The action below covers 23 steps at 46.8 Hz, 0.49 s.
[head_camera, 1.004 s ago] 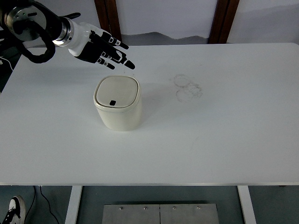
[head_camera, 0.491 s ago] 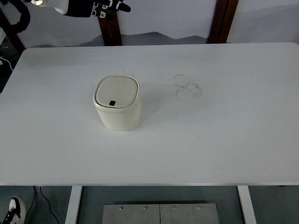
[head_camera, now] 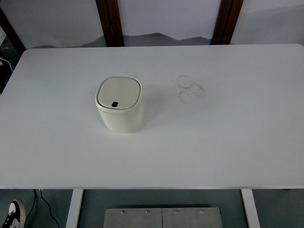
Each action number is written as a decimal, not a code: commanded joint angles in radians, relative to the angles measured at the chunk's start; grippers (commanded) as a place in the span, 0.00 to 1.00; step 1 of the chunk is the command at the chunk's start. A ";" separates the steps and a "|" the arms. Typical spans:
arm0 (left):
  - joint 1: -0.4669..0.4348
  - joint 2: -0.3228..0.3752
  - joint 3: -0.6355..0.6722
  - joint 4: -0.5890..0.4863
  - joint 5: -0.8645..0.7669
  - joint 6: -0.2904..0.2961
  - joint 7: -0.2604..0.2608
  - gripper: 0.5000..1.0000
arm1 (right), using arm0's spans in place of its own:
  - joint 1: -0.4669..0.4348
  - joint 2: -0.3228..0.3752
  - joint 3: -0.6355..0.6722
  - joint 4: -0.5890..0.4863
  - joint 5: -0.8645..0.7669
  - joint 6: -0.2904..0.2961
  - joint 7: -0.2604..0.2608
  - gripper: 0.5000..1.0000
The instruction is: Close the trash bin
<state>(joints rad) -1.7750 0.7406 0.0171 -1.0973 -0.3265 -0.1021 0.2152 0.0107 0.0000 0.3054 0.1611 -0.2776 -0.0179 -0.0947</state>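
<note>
The cream trash bin [head_camera: 119, 105] is being seen upright left of centre on the white desk [head_camera: 228, 142], its lid [head_camera: 119, 93] lying flat and shut, with faint ring marks [head_camera: 191, 89] showing to its right. Neither hand is being shown, so finger states cannot be told.

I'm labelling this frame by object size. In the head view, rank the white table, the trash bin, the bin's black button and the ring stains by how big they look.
1. white table
2. trash bin
3. ring stains, a cluster clearly smaller than the bin
4. black button
</note>
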 commanded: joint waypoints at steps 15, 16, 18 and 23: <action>0.187 0.043 -0.166 0.076 -0.003 -0.025 -0.155 1.00 | 0.000 0.000 0.000 0.000 0.000 -0.001 0.000 0.99; 0.201 0.046 -0.178 0.080 -0.005 -0.027 -0.163 1.00 | 0.000 0.000 0.000 0.000 0.000 -0.001 0.000 0.99; 0.233 0.043 -0.209 0.086 -0.006 -0.031 -0.175 1.00 | 0.000 0.000 0.000 0.000 0.000 0.001 0.000 0.99; 0.317 0.042 -0.288 0.119 -0.016 -0.076 -0.177 1.00 | 0.000 0.000 0.000 0.000 0.000 0.001 0.000 0.99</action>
<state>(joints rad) -1.5075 0.7845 -0.2242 -1.0003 -0.3384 -0.1504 0.0386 0.0107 0.0000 0.3054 0.1611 -0.2776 -0.0181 -0.0949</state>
